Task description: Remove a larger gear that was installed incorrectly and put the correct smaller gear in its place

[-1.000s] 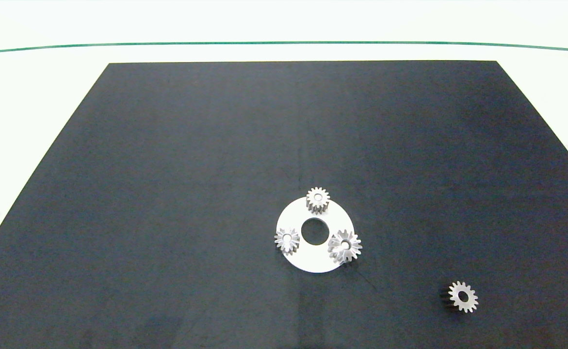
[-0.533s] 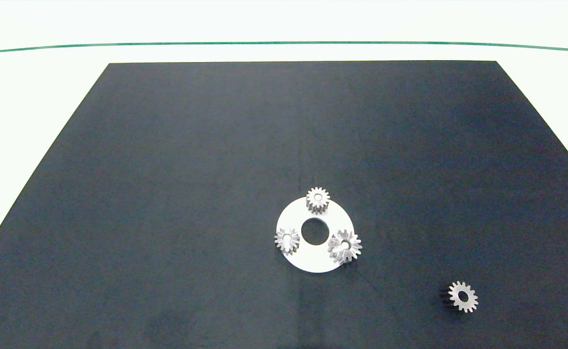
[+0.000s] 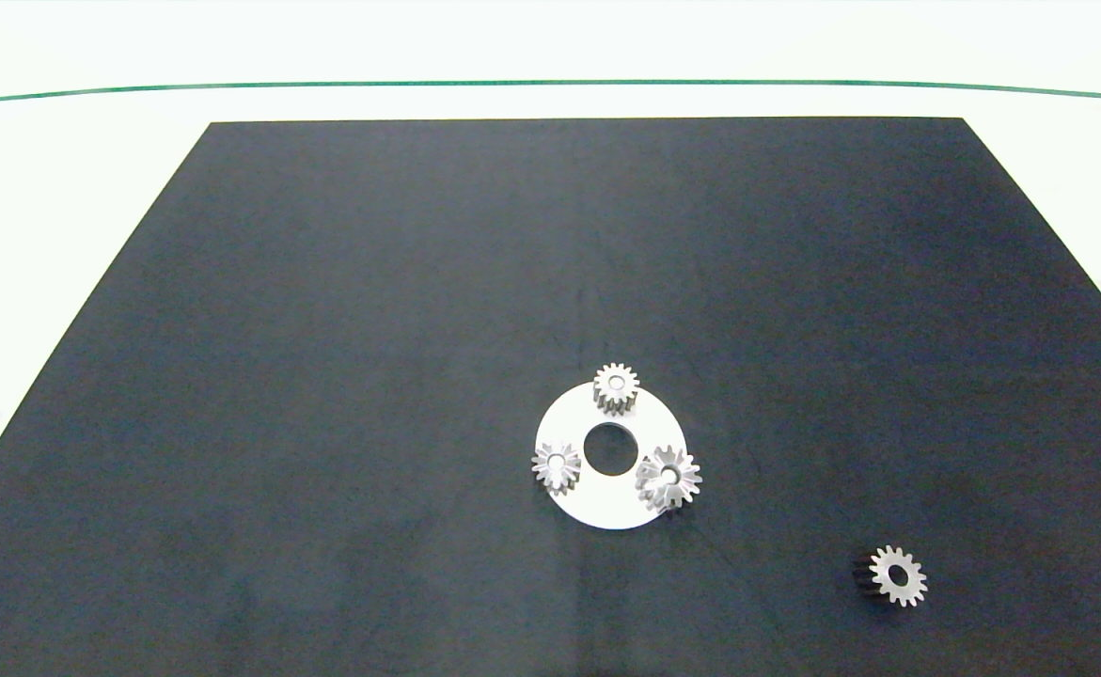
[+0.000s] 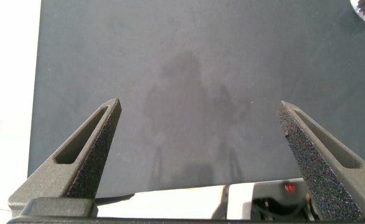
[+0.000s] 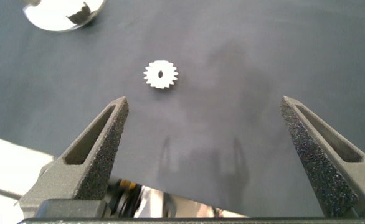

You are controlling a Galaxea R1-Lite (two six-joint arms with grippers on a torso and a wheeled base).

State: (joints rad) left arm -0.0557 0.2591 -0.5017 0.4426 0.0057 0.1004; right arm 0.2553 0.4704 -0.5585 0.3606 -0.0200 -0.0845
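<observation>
The left gripper [image 4: 201,149] hangs over the bare near-left part of the flat black mat [image 3: 324,329], and its two grey fingers [image 4: 92,152] are spread wide apart with nothing between them. It is well apart from all the gears.

Far off to that claw's right lies a flat round white plate with a hole in its middle [image 3: 597,503]. Three silvery metal gears stand on it. One small gear [image 3: 556,464] is on the plate's left side and another small gear [image 3: 616,386] is at its far edge. The larger gear [image 3: 668,477], the wide one with many thin pointed teeth, sits on the plate's right side.

The right gripper [image 5: 210,152] hangs over the near-right part of the mat, fingers also spread wide and empty. The smaller gear [image 5: 161,74], silvery with short blunt teeth and a wide round hole, lies flat on the mat just ahead of this claw, toward one finger, not touching it.
</observation>
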